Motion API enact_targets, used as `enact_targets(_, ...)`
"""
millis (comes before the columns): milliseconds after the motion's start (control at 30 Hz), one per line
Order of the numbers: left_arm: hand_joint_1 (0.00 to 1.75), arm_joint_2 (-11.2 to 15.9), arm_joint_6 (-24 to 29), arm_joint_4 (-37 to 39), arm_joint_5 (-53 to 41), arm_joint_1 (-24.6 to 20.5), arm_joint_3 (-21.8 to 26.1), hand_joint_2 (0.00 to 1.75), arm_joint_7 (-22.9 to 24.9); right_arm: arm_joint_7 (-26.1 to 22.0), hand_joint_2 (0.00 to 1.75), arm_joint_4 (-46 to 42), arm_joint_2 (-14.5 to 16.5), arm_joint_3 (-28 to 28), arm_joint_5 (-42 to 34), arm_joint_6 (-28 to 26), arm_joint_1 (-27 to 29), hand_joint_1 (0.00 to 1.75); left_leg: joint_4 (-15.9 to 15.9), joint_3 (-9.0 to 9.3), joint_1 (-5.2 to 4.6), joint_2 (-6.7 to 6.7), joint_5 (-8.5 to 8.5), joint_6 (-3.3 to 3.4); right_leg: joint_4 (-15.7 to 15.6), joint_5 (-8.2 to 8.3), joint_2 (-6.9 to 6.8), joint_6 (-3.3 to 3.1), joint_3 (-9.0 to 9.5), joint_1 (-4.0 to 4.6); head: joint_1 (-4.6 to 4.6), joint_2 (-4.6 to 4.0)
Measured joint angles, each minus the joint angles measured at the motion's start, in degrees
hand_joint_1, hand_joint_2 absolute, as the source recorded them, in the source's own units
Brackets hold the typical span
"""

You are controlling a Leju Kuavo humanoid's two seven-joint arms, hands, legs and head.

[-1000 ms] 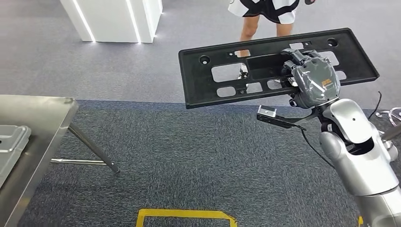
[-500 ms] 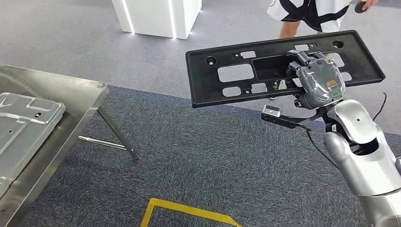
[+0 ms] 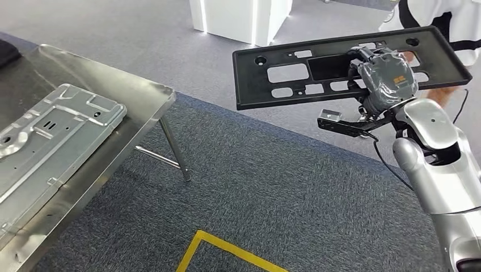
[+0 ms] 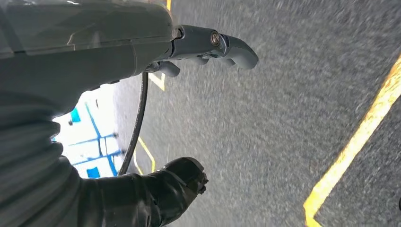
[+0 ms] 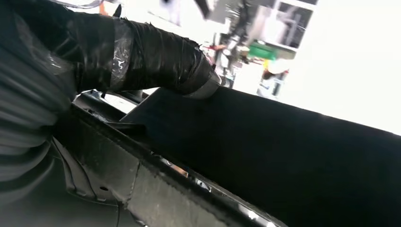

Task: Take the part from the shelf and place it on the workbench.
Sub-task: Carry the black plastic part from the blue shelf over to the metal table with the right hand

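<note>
From the head view, the right hand (image 3: 384,79) is gripping the long black plastic panel with cut-out windows (image 3: 317,68), its fingers hooked through an opening near the panel's right half. The panel is being held up in the air at the right of the scene, well clear of the carpet, with its long axis running left to right and its left end pointing toward the stainless-steel workbench (image 3: 142,96). That bench is lying to the left and nearer, well apart from the panel, so the placing looks likely to call for more travel leftward before any lowering. A pressed silver sheet-metal part (image 3: 51,130) is already lying flat on the bench top, so room beside it will need judging. A person (image 3: 448,22) is standing far right behind the panel. A white pillar (image 3: 244,17) is standing at the far middle, and yellow floor tape (image 3: 227,252) is showing near.

In the left wrist view, the left hand (image 4: 156,113) is hanging over grey carpet, its fingers spread and holding nothing.

In the right wrist view, the right hand's dark taped finger (image 5: 156,52) is pressing onto the panel's black surface (image 5: 283,156), which is stretching away from it.
</note>
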Motion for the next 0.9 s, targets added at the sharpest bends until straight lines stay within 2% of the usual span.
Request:
enact_targets(33,0.00,0.1,0.1,0.0,0.0,-0.1,0.0,1.75,0.0,0.0,1.75,0.5,0.0,0.3,-0.2,0.1,-0.7,1.75,0.7,-0.40,0.05,-0.80,-0.25,-0.35,-3.2,1.32,1.52,0.17,1.30,-0.27,-0.02,0.00)
enact_targets(67,0.00,0.1,0.1,0.1,0.0,-0.2,0.0,1.75,0.0,-0.1,1.75,0.9,0.1,0.6,-0.3,0.2,-1.3,1.75,1.2,-0.92,0.11,-1.58,-0.38,-0.74,-5.1,1.85,2.66,0.24,2.02,-0.40,-0.01,0.00)
enact_targets(100,0.00,0.2,0.2,0.1,0.0,-0.3,0.0,1.75,0.1,-0.1,1.75,1.3,0.1,0.9,-0.4,0.3,-1.7,1.75,1.4,-1.49,0.21,-2.42,-0.35,-1.12,-5.7,1.67,3.21,0.17,2.17,-0.32,-0.01,0.00)
enact_targets(167,0.00,0.3,1.0,0.2,0.0,-0.3,0.0,1.75,0.2,0.0,1.75,2.2,0.6,1.6,-0.4,0.9,-2.7,1.75,1.4,-2.22,0.44,-3.78,-0.06,-1.80,-5.9,1.78,1.68,-0.39,2.13,-0.13,0.03,0.00)
enact_targets(200,0.00,0.3,1.5,0.3,0.0,-0.3,0.0,1.75,0.3,0.2,1.75,2.6,1.0,2.0,-0.4,1.3,-3.5,1.75,1.7,-2.51,0.38,-2.94,-0.22,-2.05,-6.1,1.87,0.84,-0.78,2.24,-0.14,-0.03,0.00)
enact_targets(233,0.00,0.4,2.1,0.4,0.0,-0.3,0.0,1.75,0.3,0.4,1.75,3.2,1.6,2.4,-0.3,1.7,-4.5,1.75,2.9,-3.15,0.26,-1.06,-0.89,-2.27,-6.3,1.96,-0.01,-1.25,2.34,-0.15,-0.18,0.00)
enact_targets(300,0.00,0.5,3.3,0.8,0.0,-0.9,0.0,1.75,0.4,0.8,1.75,4.7,3.0,3.5,-0.1,2.8,-6.8,1.75,8.9,-6.15,0.05,3.81,-3.96,-2.55,-6.5,1.97,-1.78,-1.98,2.52,0.24,-0.44,0.00)
enact_targets(333,0.00,0.6,3.7,1.0,0.0,-1.3,0.0,1.75,0.4,0.9,1.75,5.5,3.7,4.1,0.1,3.2,-7.8,1.75,12.9,-8.28,0.13,5.07,-5.71,-2.61,-6.5,1.90,-2.77,-2.23,2.57,0.55,-0.51,0.00)
enact_targets(367,0.00,0.6,4.1,1.4,0.0,-1.7,0.0,1.75,0.5,1.0,1.75,6.4,4.4,4.7,0.2,3.6,-8.7,1.75,16.3,-10.09,0.22,5.57,-6.86,-2.60,-6.5,1.81,-3.76,-2.37,2.63,0.81,-0.49,0.00)
enact_targets(400,0.00,0.7,4.3,1.8,0.0,-1.9,0.0,1.75,0.5,1.1,1.75,7.2,5.3,5.2,0.4,3.9,-9.4,1.75,17.9,-11.02,0.28,5.72,-6.97,-2.57,-6.5,1.70,-4.71,-2.49,2.70,0.99,-0.49,0.00)
enact_targets(433,0.00,0.7,4.4,2.2,0.0,-2.0,0.0,1.75,0.7,1.2,1.75,8.0,6.1,5.7,0.4,4.0,-10.1,1.75,17.2,-10.71,0.31,5.81,-5.96,-2.55,-6.5,1.59,-5.53,-2.56,2.80,1.10,-0.49,0.00)
enact_targets(467,0.00,0.9,4.6,2.6,0.0,-2.1,0.1,1.75,1.0,1.3,1.75,8.7,7.1,6.3,0.5,4.1,-10.8,1.75,14.3,-9.24,0.30,6.20,-4.14,-2.52,-6.5,1.46,-6.27,-2.56,2.95,1.17,-0.49,0.00)
enact_targets(533,0.00,1.3,4.8,3.5,0.0,-2.4,0.1,1.75,1.5,1.6,1.75,9.8,8.9,7.4,0.4,4.1,-12.1,1.75,6.3,-5.02,-0.09,8.70,-0.64,-2.23,-6.5,1.07,-7.57,-2.33,3.32,1.35,-0.49,0.00)
enact_targets(567,0.00,1.6,4.9,3.9,0.0,-2.6,0.1,1.75,1.7,1.7,1.75,10.2,9.6,7.9,0.4,4.1,-12.6,1.75,3.5,-3.61,-0.41,9.66,0.27,-1.93,-6.5,0.87,-8.19,-2.12,3.50,1.46,-0.47,0.00)
enact_targets(600,0.00,1.8,4.9,4.2,0.0,-2.8,0.1,1.75,1.9,1.8,1.75,10.5,10.3,8.6,0.4,4.1,-13.0,1.75,2.1,-2.94,-0.75,10.18,0.55,-1.61,-6.5,0.68,-8.85,-1.85,3.66,1.52,-0.45,0.00)
enact_targets(667,0.00,2.3,4.9,4.7,0.0,-3.0,0.1,1.75,2.3,1.8,1.75,11.0,11.5,9.8,0.4,4.1,-13.4,1.75,1.4,-2.72,-1.04,8.80,0.59,-0.95,-6.6,0.31,-10.21,-1.24,4.09,1.48,-0.42,0.00)
enact_targets(700,0.00,2.5,4.9,4.8,0.0,-2.9,0.2,1.75,2.5,1.9,1.75,11.3,11.9,10.4,0.4,4.1,-13.4,1.75,1.0,-2.39,-0.97,8.00,0.69,-0.66,-6.4,-0.04,-9.98,-0.94,4.31,1.32,-0.42,0.00)
enact_targets(733,0.00,2.7,4.9,5.0,0.0,-2.9,0.2,1.75,2.7,1.9,1.75,11.4,12.3,10.8,0.4,4.1,-13.6,1.75,0.6,-2.02,-0.84,7.25,0.82,-0.29,-5.6,-0.70,-8.76,-0.74,4.18,1.17,-0.41,0.00)
enact_targets(767,0.00,2.9,4.9,5.1,0.0,-3.1,0.2,1.75,3.1,2.0,1.75,11.6,12.5,11.3,0.4,4.1,-13.7,1.75,0.2,-1.63,-0.66,6.54,0.96,0.04,-3.7,-1.82,-6.93,-0.60,3.42,1.05,-0.38,0.00)
enact_targets(800,0.00,3.1,5.1,5.4,0.0,-3.3,0.2,1.75,3.5,2.1,1.75,11.7,12.7,11.7,0.5,4.1,-13.8,1.75,0.1,-1.47,-0.56,5.78,1.01,0.27,-0.5,-3.31,-4.76,-0.58,1.91,0.94,-0.35,0.00)
enact_targets(833,0.00,3.4,5.5,5.9,0.0,-3.6,0.2,1.75,4.1,2.4,1.75,11.8,13.1,12.3,0.7,4.2,-13.9,1.75,0.1,-1.41,-0.52,5.01,1.01,0.47,3.2,-4.86,-3.27,-0.57,-0.16,0.94,-0.32,0.00)
enact_targets(867,0.00,4.0,6.2,6.8,0.0,-3.8,0.3,1.75,4.7,2.9,1.75,11.9,13.6,13.0,1.1,4.3,-13.8,1.75,0.1,-1.39,-0.51,4.15,0.97,0.53,6.7,-5.90,-2.54,-0.55,-2.20,0.98,-0.30,0.00)
enact_targets(900,0.00,4.7,7.0,8.0,0.1,-4.0,0.3,1.75,5.3,3.5,1.75,12.0,14.4,13.7,1.6,4.5,-13.6,1.75,0.2,-1.36,-0.52,3.29,0.91,0.55,8.7,-5.98,-2.25,-0.57,-3.66,1.02,-0.29,0.00)
